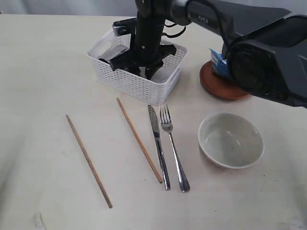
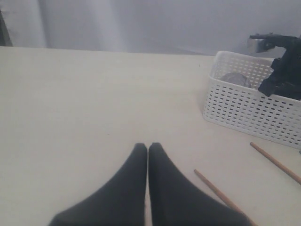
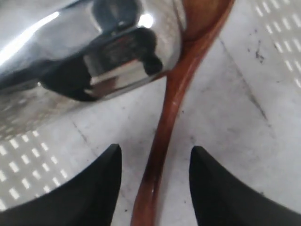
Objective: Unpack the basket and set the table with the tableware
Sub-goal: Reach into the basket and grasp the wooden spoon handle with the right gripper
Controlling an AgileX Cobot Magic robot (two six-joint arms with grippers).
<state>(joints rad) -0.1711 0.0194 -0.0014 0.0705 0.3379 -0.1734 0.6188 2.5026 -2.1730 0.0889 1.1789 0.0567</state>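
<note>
R gripper in basket, upper centre ext view, jaws apart astride spoon handle. L gripper jaws together.

1. A blue snack packet with white print stands near the basket, on its right. It is mostly hidden, with only one edge showing.
2. A plain grey backdrop rises behind the basket.

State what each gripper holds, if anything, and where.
Nothing is held. The right gripper has its fingers open astride the wooden spoon handle in the basket. The left gripper is shut, empty.
</note>
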